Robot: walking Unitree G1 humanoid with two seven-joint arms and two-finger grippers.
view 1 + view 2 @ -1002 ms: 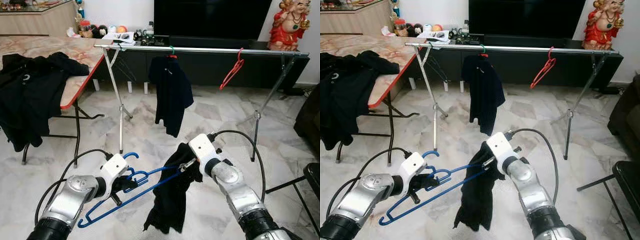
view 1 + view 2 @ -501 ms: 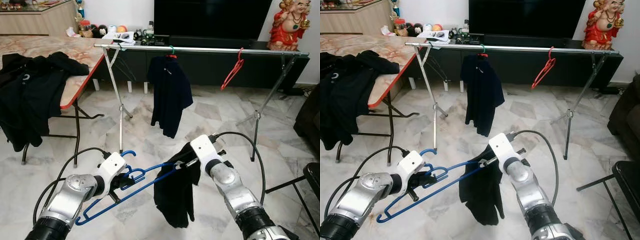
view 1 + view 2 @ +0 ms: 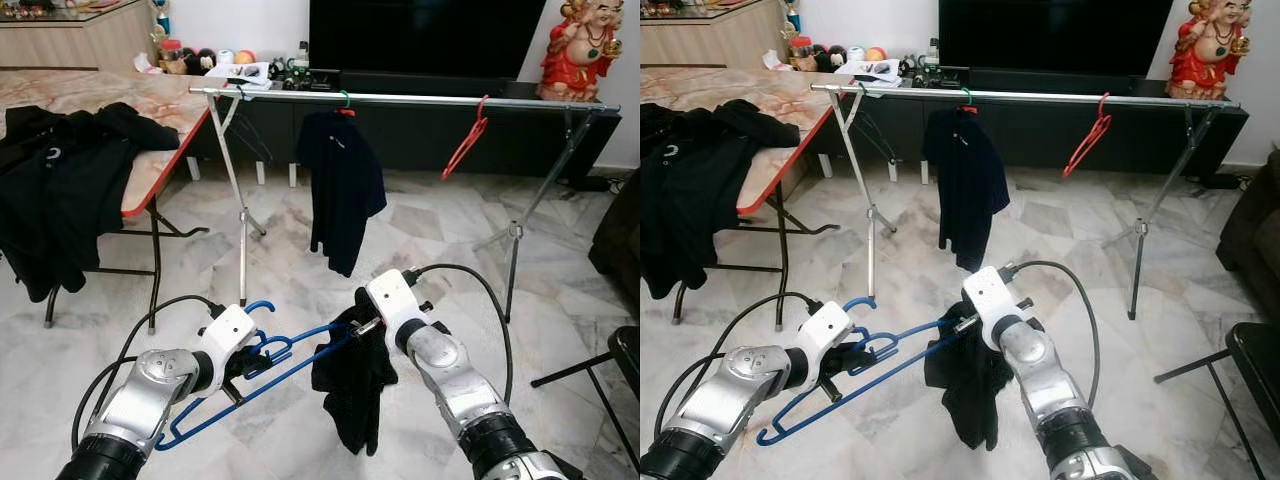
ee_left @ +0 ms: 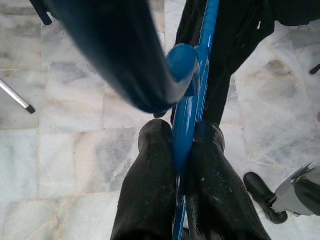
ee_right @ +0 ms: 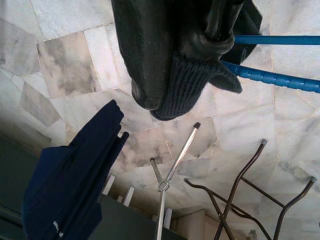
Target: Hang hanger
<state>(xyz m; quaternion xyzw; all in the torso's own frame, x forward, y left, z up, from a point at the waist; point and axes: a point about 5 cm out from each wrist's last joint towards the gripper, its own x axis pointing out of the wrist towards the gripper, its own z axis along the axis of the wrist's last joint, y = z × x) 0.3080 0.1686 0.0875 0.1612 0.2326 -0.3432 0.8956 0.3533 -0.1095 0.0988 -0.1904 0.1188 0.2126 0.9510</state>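
hanger (image 3: pixel 262 372), thin blue ribbed plastic, held low over the marble floor (image 3: pixel 420 230) before the metal rail (image 3: pixel 400 100). left gripper (image 4: pixel 182 145) clamped on its neck. right gripper (image 3: pixel 362 327) pinches the soft black ribbed-cuff garment (image 3: pixel 352 385) draped on its far arm.

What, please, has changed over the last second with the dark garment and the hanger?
The right end effector has drawn inward toward the left, bunching the black knit garment up on the blue plastic hanger. The left end effector stays clamped on the hanger.
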